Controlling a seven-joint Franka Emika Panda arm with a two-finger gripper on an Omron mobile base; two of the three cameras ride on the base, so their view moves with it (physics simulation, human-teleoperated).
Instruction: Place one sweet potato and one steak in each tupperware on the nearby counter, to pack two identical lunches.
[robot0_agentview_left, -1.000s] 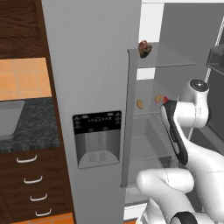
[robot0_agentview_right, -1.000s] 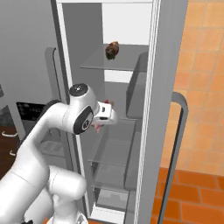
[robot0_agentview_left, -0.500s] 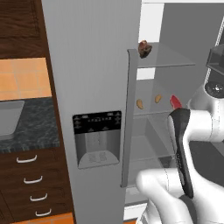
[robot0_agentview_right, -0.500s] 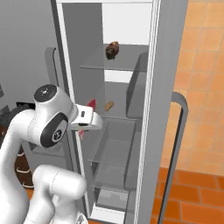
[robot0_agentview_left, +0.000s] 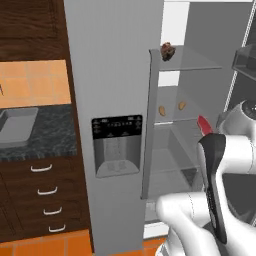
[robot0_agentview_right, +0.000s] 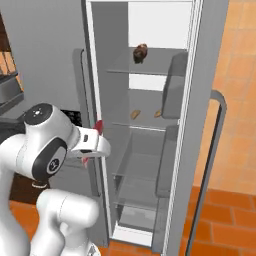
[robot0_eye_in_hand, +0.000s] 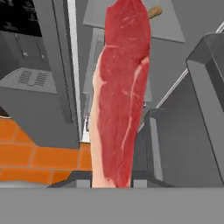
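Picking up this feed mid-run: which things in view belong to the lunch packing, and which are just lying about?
Job:
- steak, held in the tool
- two sweet potatoes on the middle fridge shelf
- a tupperware on the dark counter

Lying about:
- brown lumpy item on the top shelf
- dispenser panel
- drawers

Flat even rendered light, soft faint shadows, no glare, coarse blurry pixelated edges, hand view softest

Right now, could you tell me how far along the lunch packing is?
Early. In hand: the gripper holds one steak outside the open fridge. Left: both sweet potatoes sit on a fridge shelf, and the tupperware on the counter looks empty.
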